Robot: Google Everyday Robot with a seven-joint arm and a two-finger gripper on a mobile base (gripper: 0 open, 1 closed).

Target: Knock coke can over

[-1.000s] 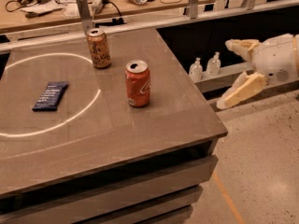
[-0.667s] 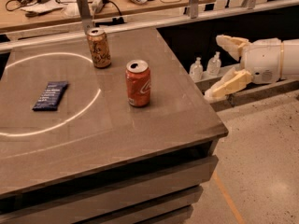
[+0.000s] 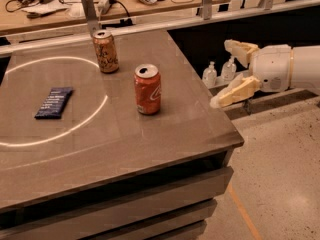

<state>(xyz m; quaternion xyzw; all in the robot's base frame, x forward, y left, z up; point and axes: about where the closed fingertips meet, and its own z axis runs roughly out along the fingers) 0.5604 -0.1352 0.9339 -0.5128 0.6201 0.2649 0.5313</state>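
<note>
The coke can [image 3: 148, 89], red-orange with white marks and a silver top, stands upright on the grey table [image 3: 115, 144], right of its middle. My gripper [image 3: 223, 74] is at the right, just off the table's right edge, level with the can and well apart from it. Its two tan fingers [image 3: 236, 91] are spread wide, pointing left, with nothing between them.
A tan-gold can [image 3: 106, 51] stands upright behind and left of the coke can. A dark blue packet [image 3: 54, 102] lies flat at the left. Small bottles [image 3: 210, 75] stand on a lower shelf past the table's right edge. A cluttered workbench [image 3: 60, 4] runs along the back.
My gripper has moved left toward the table's right edge. Both cans and the packet have not moved.
</note>
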